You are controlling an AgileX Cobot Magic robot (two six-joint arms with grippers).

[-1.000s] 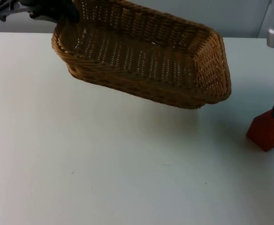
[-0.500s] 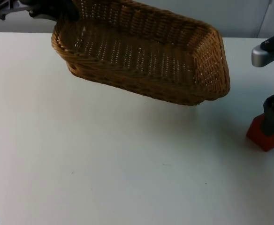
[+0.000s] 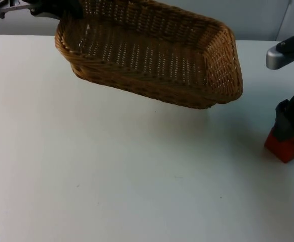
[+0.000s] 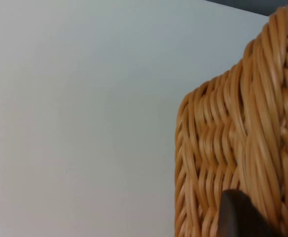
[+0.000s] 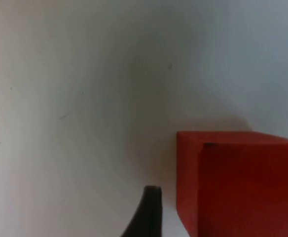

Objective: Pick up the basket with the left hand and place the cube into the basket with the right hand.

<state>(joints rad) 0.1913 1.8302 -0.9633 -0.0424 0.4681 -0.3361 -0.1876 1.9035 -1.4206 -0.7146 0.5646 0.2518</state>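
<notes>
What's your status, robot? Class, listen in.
Left gripper shut on basket rim, basket held off table. Right gripper down at red cube, cube on table. Path between unobstructed.

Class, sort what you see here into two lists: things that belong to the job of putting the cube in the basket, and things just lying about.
Belongs to the job:
basket, held up off the table by the left gripper at its rim
red cube, on the table
right gripper, down at the cube

Just there:
white table
grey wall
</notes>
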